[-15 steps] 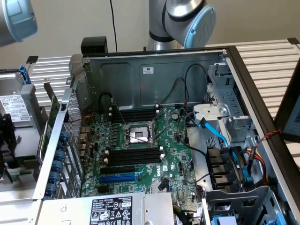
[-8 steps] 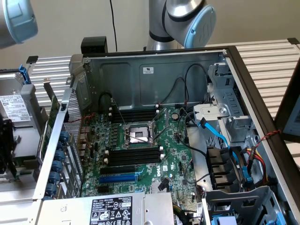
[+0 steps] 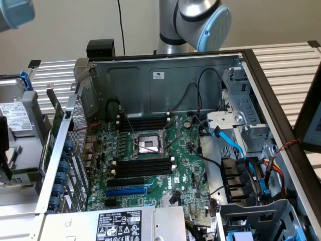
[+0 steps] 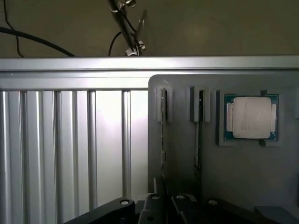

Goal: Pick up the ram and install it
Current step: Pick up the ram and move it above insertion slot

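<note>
The ram (image 4: 163, 140) stands on edge in one slot of a grey holder block (image 4: 243, 182), showing as a thin dark strip. My gripper (image 4: 166, 205) sits over the near end of that strip, its dark fingers (image 4: 156, 205) drawn together on the ram. A second slot (image 4: 198, 135) runs parallel beside it with another thin dark edge in it. In the exterior view the open computer case (image 3: 165, 75) lies flat, with the black memory slots (image 3: 143, 165) on either side of the CPU socket (image 3: 149, 143).
A processor chip (image 4: 252, 117) rests in a pocket of the holder block. The block lies on a ribbed aluminium table (image 4: 70, 149). Inside the case are a blue slot (image 3: 126, 191), loose cables (image 3: 230, 145) and drive bays (image 3: 246, 181). A joint of the arm (image 3: 15, 12) hangs at the exterior view's top left.
</note>
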Robot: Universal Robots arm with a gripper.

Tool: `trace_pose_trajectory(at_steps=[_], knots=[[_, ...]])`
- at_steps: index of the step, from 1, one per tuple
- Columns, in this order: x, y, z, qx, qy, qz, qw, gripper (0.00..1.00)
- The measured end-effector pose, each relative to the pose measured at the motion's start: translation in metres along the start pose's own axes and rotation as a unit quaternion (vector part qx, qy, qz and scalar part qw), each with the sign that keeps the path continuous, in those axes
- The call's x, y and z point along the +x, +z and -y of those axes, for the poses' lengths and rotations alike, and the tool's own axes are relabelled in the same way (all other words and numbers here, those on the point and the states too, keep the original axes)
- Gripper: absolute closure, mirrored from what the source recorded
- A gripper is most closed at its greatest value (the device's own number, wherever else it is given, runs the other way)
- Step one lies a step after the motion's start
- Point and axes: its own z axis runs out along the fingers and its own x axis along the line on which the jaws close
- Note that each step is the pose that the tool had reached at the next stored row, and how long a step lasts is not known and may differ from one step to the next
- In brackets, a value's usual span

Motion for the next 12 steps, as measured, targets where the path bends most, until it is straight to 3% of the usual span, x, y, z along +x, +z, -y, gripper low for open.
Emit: trace_pose_trajectory(at_steps=[7, 12], knots=[[0.004, -0.0316, 0.0011, -0.0001, 0.000, -0.0001, 1.0000, 0.88], [0.012, -0.0539, 0.0063, 0.0000, 0.000, 0.0000, 1.0000, 0.88]])
